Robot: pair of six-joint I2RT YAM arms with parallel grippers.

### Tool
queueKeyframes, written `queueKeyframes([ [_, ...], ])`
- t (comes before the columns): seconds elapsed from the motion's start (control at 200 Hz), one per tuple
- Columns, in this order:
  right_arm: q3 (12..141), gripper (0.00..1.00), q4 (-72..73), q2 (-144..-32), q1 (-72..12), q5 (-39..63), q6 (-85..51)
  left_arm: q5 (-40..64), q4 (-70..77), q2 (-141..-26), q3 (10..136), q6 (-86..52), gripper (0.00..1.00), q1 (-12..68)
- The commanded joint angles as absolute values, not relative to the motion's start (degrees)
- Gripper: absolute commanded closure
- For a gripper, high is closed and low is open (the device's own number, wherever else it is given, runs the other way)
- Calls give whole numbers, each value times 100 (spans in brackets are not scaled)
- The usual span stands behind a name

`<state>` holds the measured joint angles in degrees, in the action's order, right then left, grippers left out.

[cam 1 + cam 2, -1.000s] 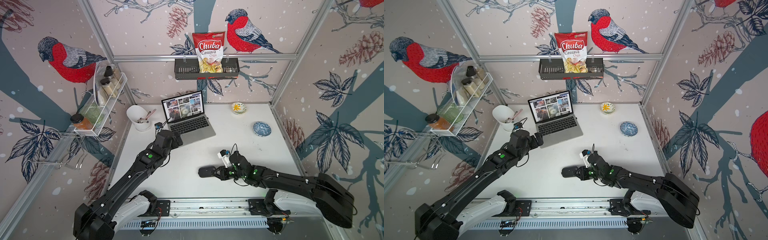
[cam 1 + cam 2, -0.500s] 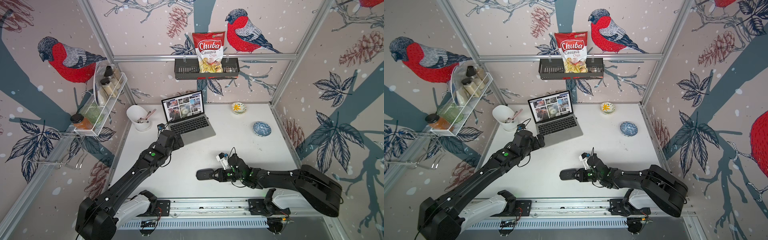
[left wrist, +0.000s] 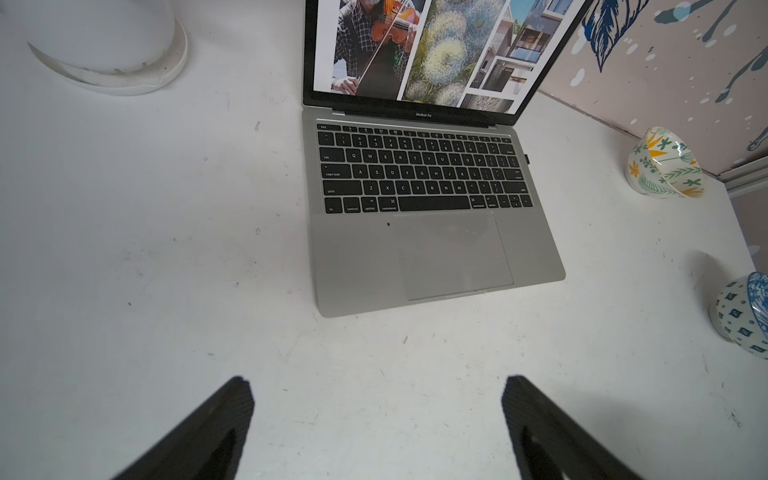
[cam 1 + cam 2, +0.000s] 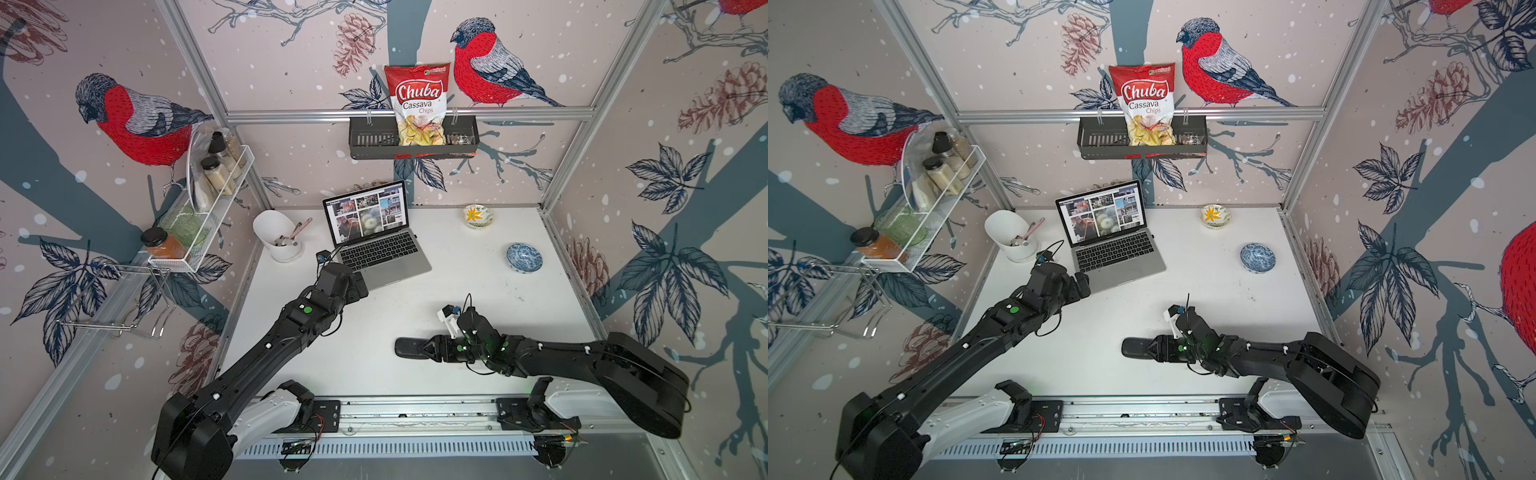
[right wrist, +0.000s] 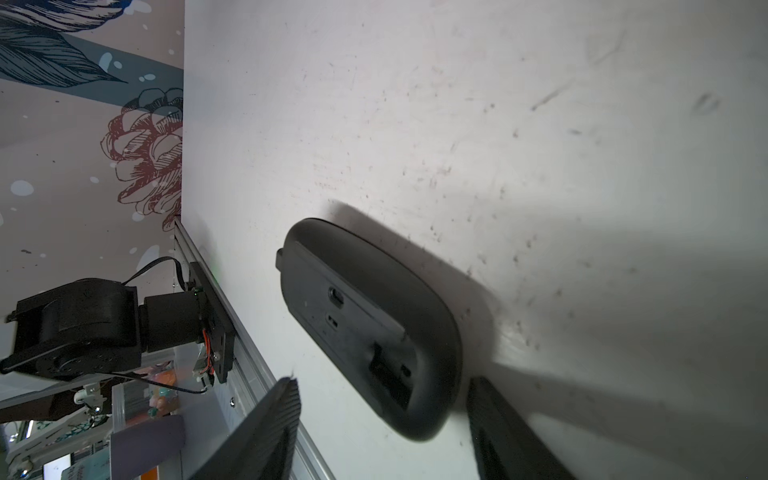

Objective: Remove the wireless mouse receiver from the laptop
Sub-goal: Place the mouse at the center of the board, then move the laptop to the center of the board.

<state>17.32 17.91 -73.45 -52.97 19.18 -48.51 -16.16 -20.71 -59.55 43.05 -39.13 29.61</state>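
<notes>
Reaching the wireless mouse receiver [image 3: 526, 158] looks like the hard part. It is a tiny dark stub that pokes out of the laptop [image 3: 353, 257] on the side edge level with the upper key rows, and it offers very little to pinch.

The left fingers [image 3: 216, 428] are spread wide and hold nothing. They hover over the bare worktop [image 4: 374, 332] just short of the laptop's front edge, at the corner opposite the plug. Approaching from there means crossing the keyboard, so the fingers could press keys or knock the open screen.

If the fingers close off-centre, they may slip off the stub. A pull that is not in line with the port could drag the light laptop across the worktop or bend the plug, and with nothing bracing the machine it may slide toward the flowered bowl [image 3: 665, 166].

The right fingers [image 5: 266, 428] are apart on either side of a black mouse [image 5: 370, 324], which lies with its underside facing the wrist camera. One finger sits just beside the mouse's edge, so drawing that arm away carelessly could nudge the mouse.
</notes>
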Motion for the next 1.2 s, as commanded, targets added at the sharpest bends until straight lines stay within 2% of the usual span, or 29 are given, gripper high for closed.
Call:
queueKeyframes([
  [0.0,1722,25,849,-7256,-5246,1497,-4722,-1525,-1981,-5930,4263,-3954,2,2971],
  [0.11,1794,19,478,-7207,-5175,1306,-4635,-1518,-1944,-5921,4221,-3976,2,2971],
  [0.345,2553,18,-627,-6665,-4569,619,-3779,-1722,-1515,-5957,3959,-4074,2,2836],
  [0.505,3746,21,-852,-6952,-3917,72,-2897,-446,-606,-6423,3668,-4171,3,1938],
  [0.605,4598,22,-755,-7620,-3568,243,-2388,-25,-248,-6843,3668,-4253,4,1441],
  [0.74,5890,26,-940,-8815,-3141,482,-1890,135,172,-7305,3779,-4344,6,1244],
  [0.83,6629,40,-987,-9569,-2898,729,-1658,336,582,-7602,3796,-4439,8,1222],
  [0.87,6939,43,-1015,-9873,-2799,857,-1567,402,675,-7756,3850,-4449,9,1214],
  [1.196,9420,37,-1710,-12124,-2478,1567,-953,341,830,-8727,4148,-4579,9,1160],
])
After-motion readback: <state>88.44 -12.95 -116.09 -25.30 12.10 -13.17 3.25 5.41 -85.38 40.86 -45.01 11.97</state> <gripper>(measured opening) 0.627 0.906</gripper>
